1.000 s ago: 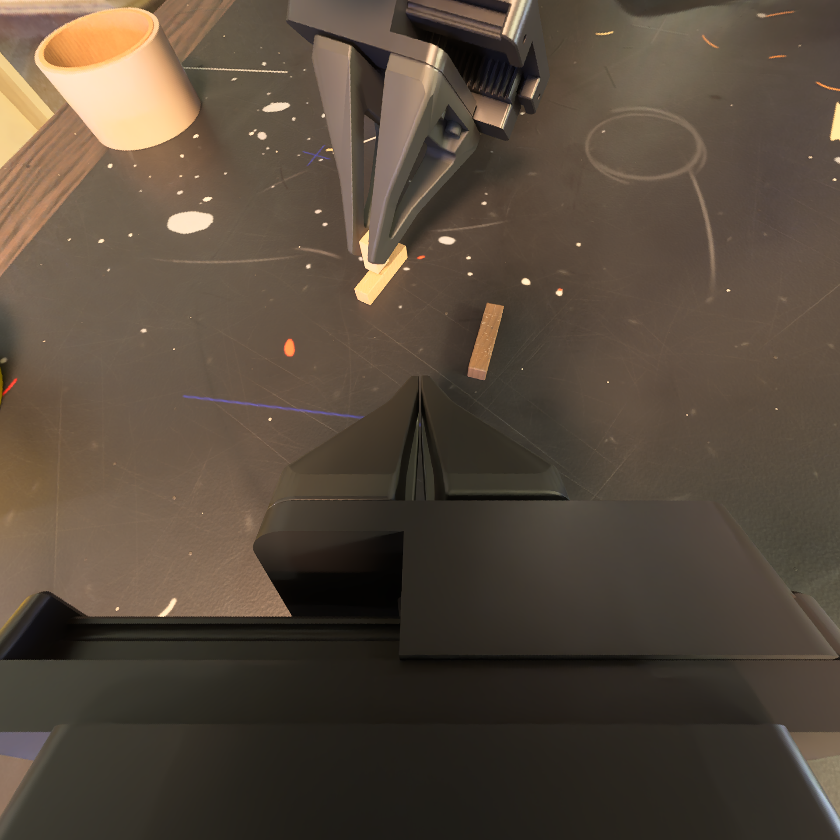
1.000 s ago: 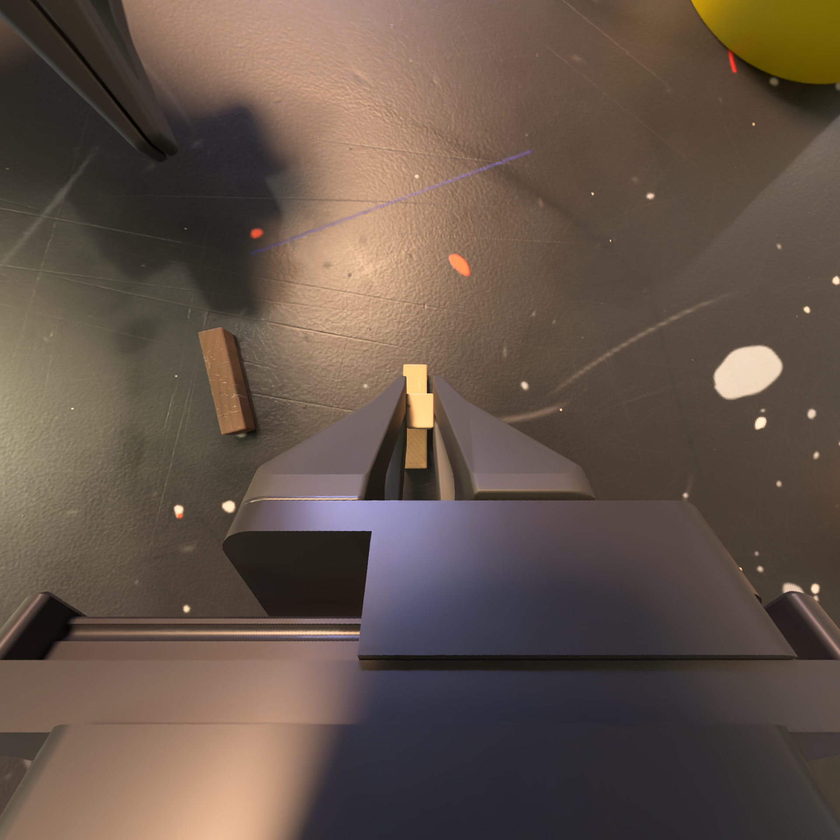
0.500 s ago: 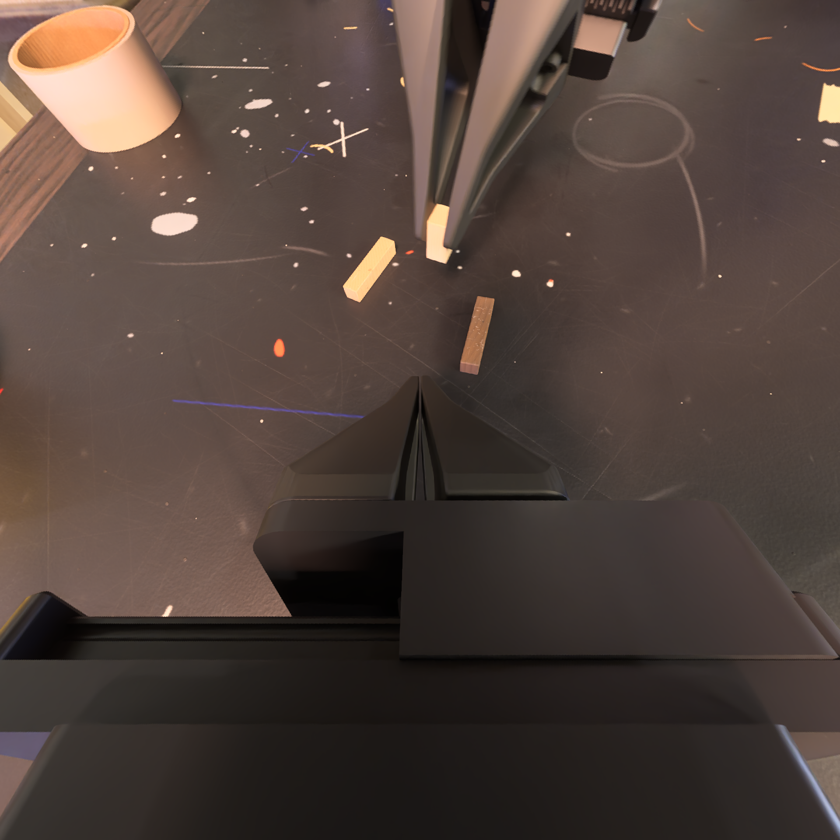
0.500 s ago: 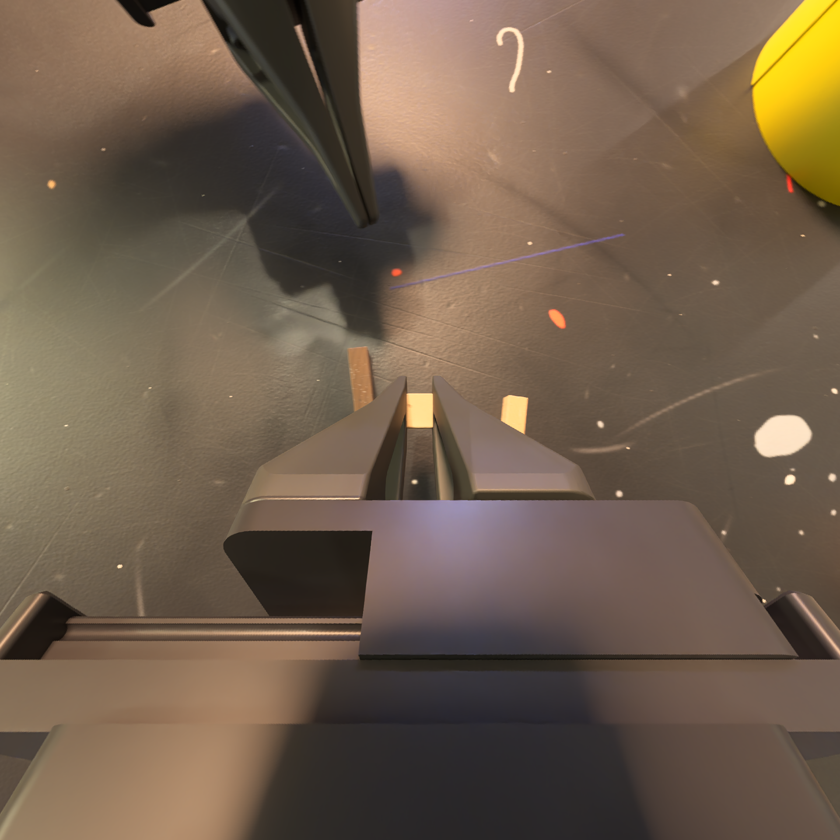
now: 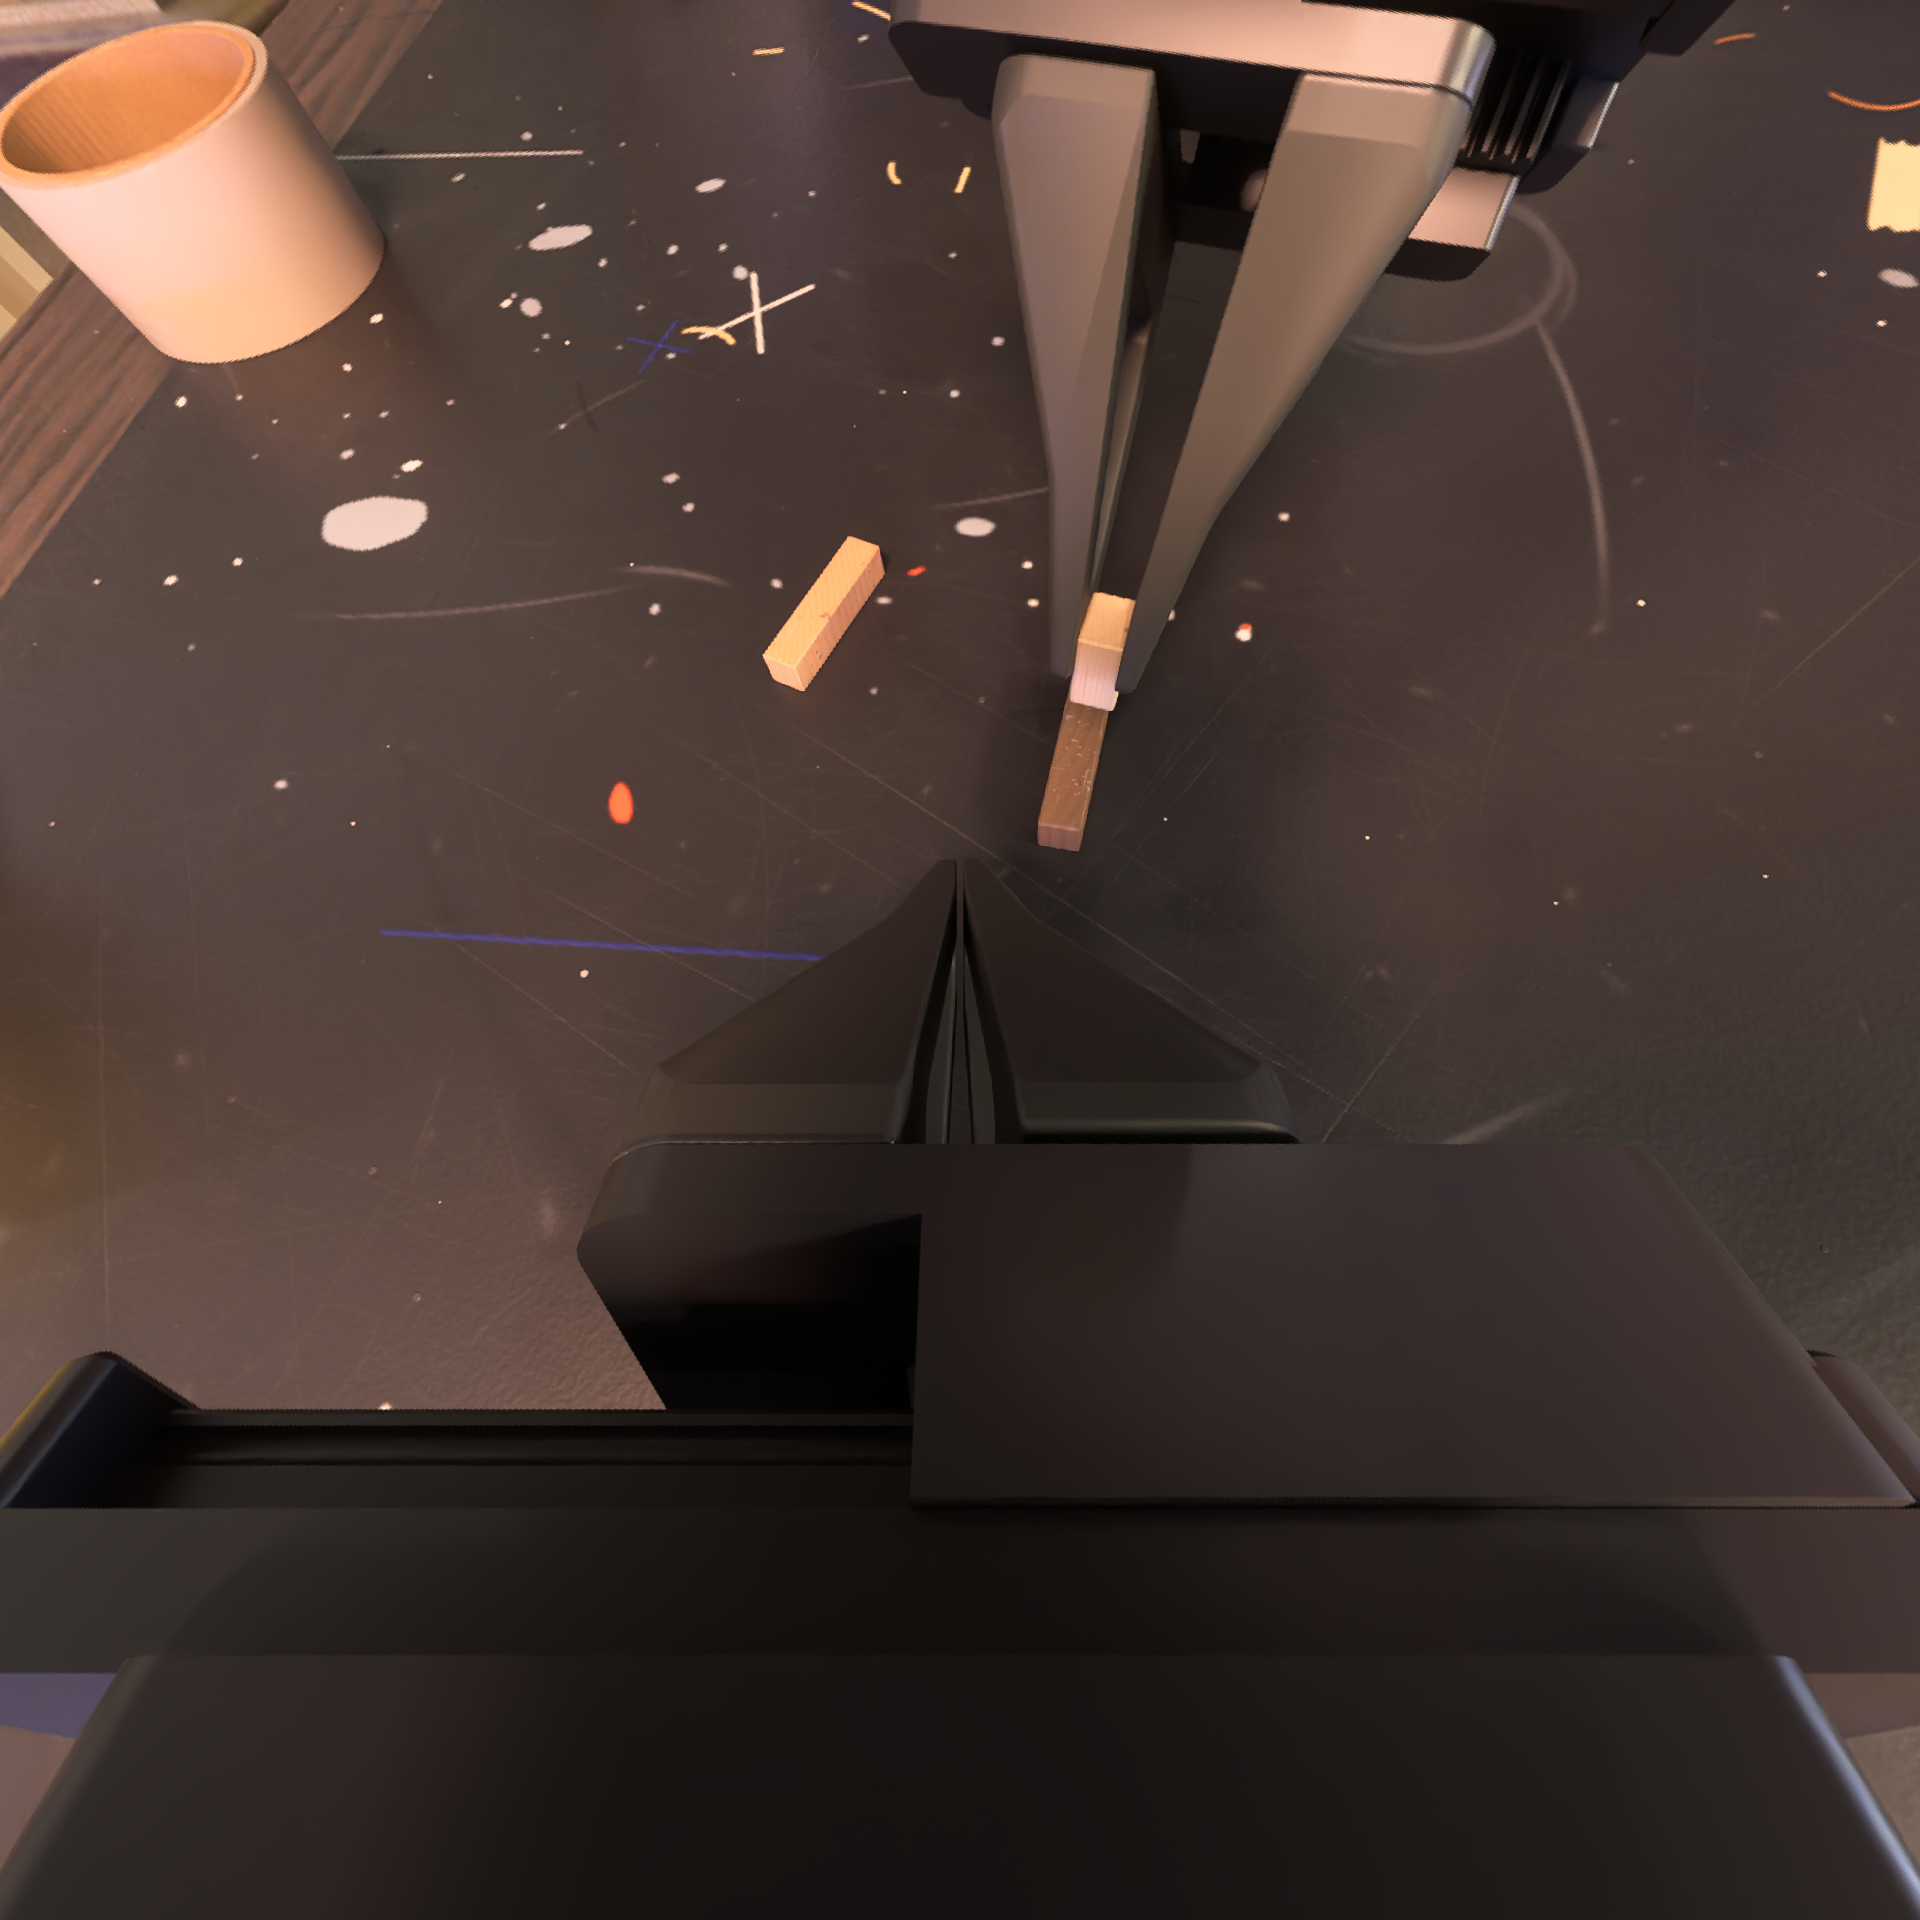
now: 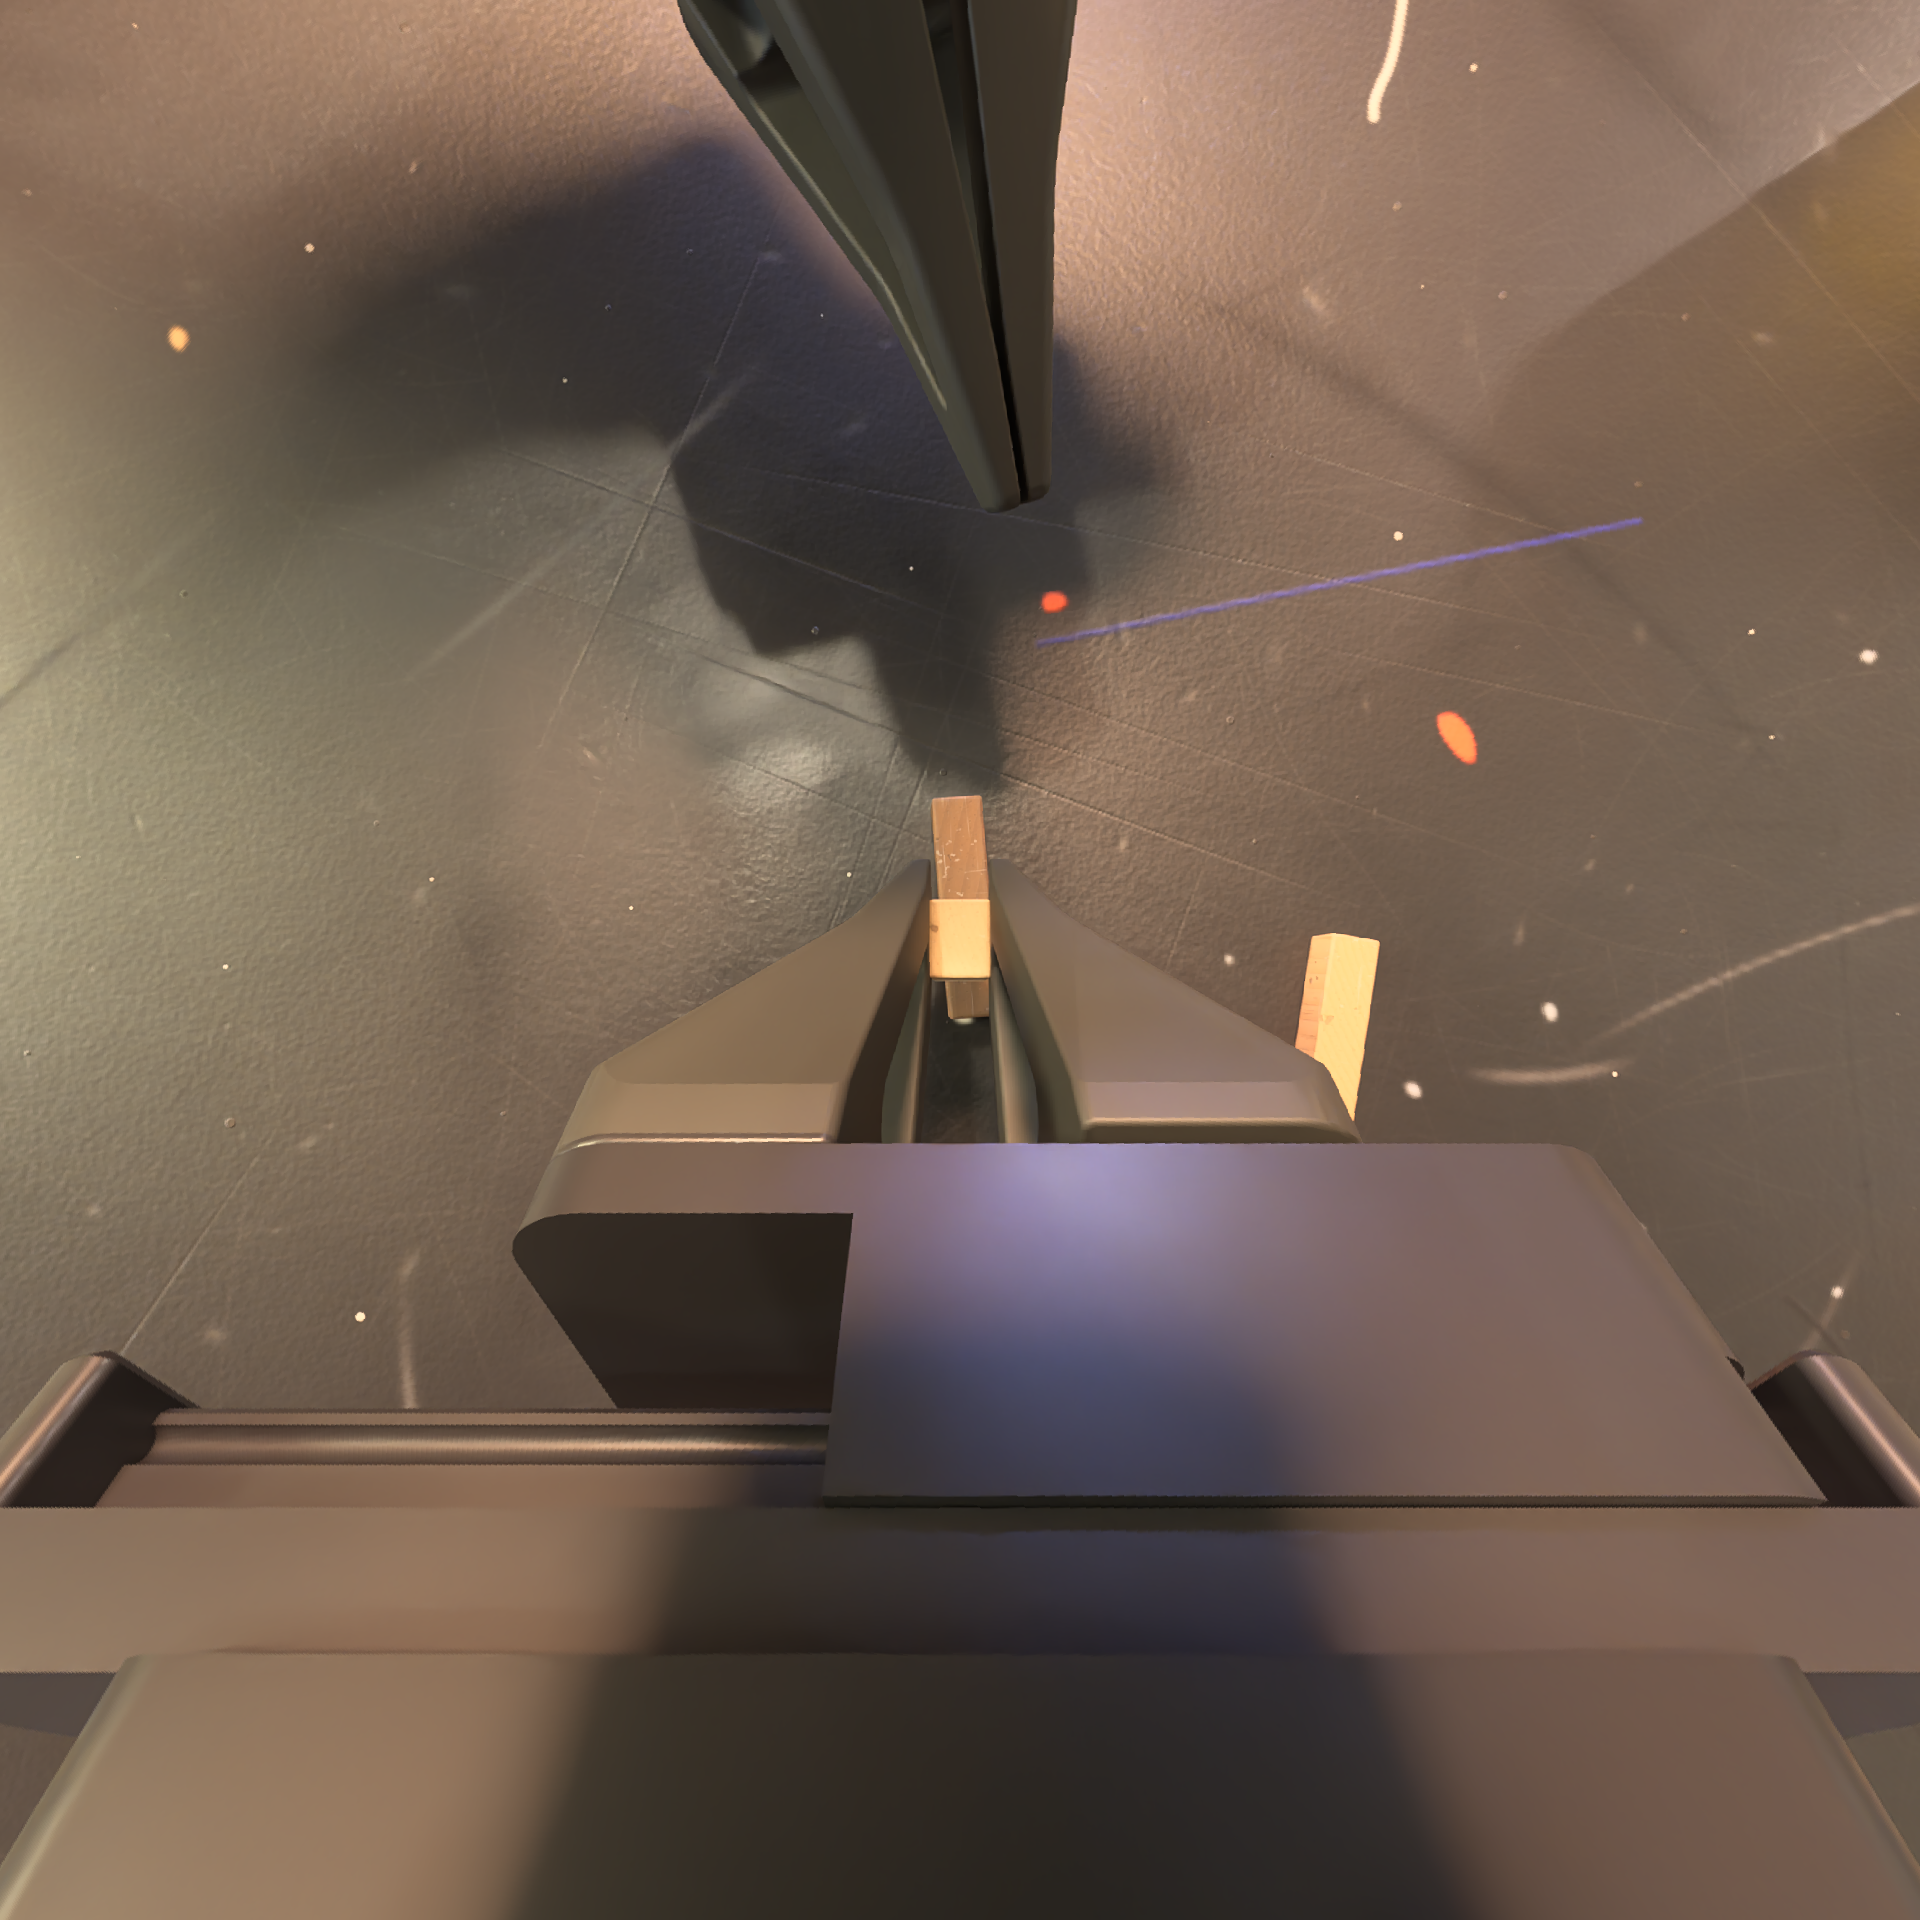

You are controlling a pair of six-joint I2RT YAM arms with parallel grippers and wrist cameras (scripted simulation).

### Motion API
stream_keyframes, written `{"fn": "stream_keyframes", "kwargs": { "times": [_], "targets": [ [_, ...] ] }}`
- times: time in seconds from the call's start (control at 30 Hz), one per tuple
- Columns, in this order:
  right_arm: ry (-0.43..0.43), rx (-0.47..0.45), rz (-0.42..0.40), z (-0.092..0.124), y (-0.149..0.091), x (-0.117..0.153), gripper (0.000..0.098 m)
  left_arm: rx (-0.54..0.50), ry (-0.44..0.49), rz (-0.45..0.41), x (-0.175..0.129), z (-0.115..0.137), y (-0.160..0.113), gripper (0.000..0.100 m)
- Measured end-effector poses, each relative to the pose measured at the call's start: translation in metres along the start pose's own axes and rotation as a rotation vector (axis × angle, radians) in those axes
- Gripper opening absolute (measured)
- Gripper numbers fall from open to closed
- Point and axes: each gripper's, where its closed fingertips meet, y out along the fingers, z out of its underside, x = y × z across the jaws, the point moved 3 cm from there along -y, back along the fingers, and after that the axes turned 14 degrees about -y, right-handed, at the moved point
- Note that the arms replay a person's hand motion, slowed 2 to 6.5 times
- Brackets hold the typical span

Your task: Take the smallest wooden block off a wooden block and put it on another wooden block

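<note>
Counting three wooden blocks (image 5: 826, 613), one gripped.

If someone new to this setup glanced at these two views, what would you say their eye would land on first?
Probably the right gripper, shut on the small pale block and holding it over the far end of the dark brown block near the middle of the dark, paint-flecked table. Next, the longer light wooden block lying alone to its left, and the tan cardboard tube standing at the far left corner.
</note>
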Motion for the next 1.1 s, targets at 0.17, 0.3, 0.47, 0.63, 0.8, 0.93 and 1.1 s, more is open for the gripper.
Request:
{"fn": "stream_keyframes", "kwargs": {
  "times": [0.17, 0.3, 0.47, 0.63, 0.8, 0.93, 1.1],
  "targets": [
    [0.001, 0.006, -0.010, -0.0003, 0.0043, 0.0002, 0.0091, 0.002, 0.001, 0.000, -0.0010, 0.0009, -0.0001, 0.001],
    [-0.007, 0.018, -0.011, -0.0010, 0.0059, 0.0000, 0.0091, 0.002, 0.002, 0.000, -0.0010, 0.0006, -0.0002, 0.001],
    [-0.011, 0.024, -0.014, -0.0011, 0.0069, 0.0003, 0.0091, 0.002, 0.004, 0.000, -0.0010, 0.0006, -0.0003, 0.001],
    [-0.012, 0.027, -0.015, -0.0004, 0.0071, 0.0006, 0.0091, 0.004, 0.007, 0.001, -0.0015, 0.0011, -0.0001, 0.001],
    [-0.011, 0.028, -0.016, 0.0000, 0.0073, 0.0010, 0.0091, 0.009, 0.008, 0.004, -0.0025, 0.0021, 0.0002, 0.001],
    [-0.010, 0.029, -0.018, 0.0006, 0.0075, 0.0016, 0.0091, 0.010, 0.007, 0.006, -0.0029, 0.0025, 0.0002, 0.001],
    [-0.012, 0.030, -0.019, 0.0007, 0.0074, 0.0019, 0.0091, 0.013, 0.007, 0.007, -0.0033, 0.0029, 0.0002, 0.001]
  ]
}}
